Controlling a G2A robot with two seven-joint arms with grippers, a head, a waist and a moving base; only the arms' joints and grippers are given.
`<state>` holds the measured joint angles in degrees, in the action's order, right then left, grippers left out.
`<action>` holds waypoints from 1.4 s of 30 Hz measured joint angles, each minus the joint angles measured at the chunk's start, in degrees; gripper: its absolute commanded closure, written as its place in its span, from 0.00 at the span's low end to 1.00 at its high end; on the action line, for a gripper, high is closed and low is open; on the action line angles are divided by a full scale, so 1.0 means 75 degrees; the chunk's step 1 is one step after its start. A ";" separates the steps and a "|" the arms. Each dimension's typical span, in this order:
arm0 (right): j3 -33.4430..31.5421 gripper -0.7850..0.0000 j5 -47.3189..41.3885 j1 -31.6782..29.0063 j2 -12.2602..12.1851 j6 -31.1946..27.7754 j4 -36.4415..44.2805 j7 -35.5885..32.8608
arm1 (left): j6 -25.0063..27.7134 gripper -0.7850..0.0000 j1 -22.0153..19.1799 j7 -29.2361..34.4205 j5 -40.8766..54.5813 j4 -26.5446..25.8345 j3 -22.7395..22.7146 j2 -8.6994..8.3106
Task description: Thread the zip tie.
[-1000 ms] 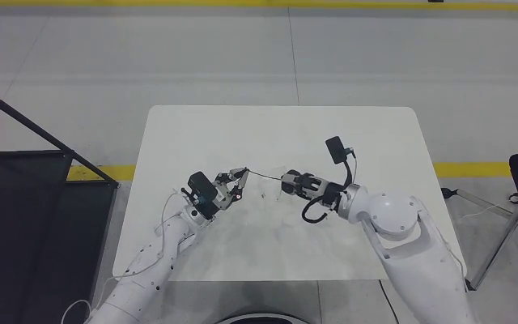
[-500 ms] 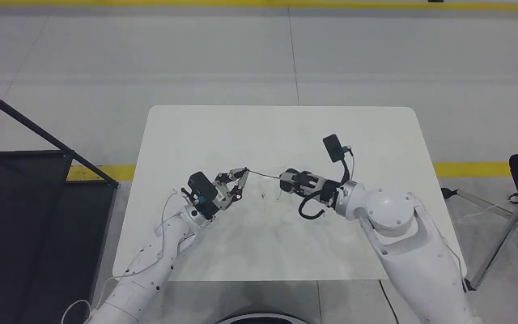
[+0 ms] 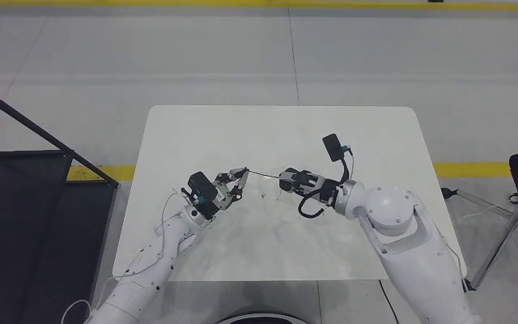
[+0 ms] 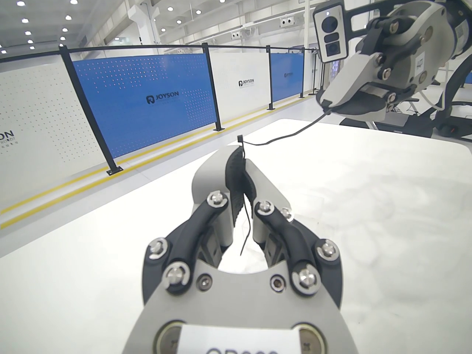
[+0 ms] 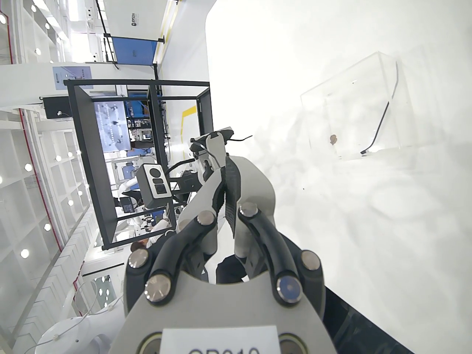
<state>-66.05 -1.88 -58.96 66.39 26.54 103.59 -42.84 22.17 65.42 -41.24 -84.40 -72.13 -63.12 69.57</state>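
While kept clear of the white table [image 3: 243, 130], probably to line tail up with head: gripped in two places, by the left gripper [image 4: 239, 156], clenched on the zip tie [image 4: 240, 139] just below its upright head, and by the right gripper [image 4: 325, 104], pinching farther along. Versus a second ago: carried slightly toward the left gripper at the right-hand end; otherwise unchanged.

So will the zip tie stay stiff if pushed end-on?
Probably semi-stiff: the zip tie spans left gripper to right gripper with only a shallow sag. It looks thin, so it likely bows under end-on push.
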 measured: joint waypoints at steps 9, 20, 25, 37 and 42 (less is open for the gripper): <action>0.0032 1.00 -0.0090 0.0104 0.0005 0.0115 -0.0085 0.0015 | 0.0000 1.00 0.0000 0.0000 0.0000 0.0000 0.0000 0.0000; 0.0125 1.00 -0.0119 0.0226 0.0014 0.0203 -0.0163 0.0050 | 0.0000 1.00 0.0000 0.0000 0.0000 0.0000 0.0000 0.0000; 0.0139 1.00 -0.0204 0.0237 0.0023 0.0139 -0.0182 0.0115 | 0.0000 1.00 0.0000 0.0000 0.0000 0.0000 0.0000 0.0000; 0.0106 1.00 -0.0704 0.0181 0.0059 -0.0212 -0.0264 0.0296 | 0.0000 1.00 0.0000 0.0000 0.0000 0.0000 0.0000 0.0000; 0.0041 1.00 -0.0955 0.0109 0.0067 -0.0405 -0.0295 0.0347 | 0.0000 1.00 0.0000 0.0000 0.0000 0.0000 0.0000 0.0000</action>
<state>-65.74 -9.04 -58.14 66.89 23.50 101.39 -40.24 22.17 65.42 -41.24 -84.40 -72.13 -63.12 69.57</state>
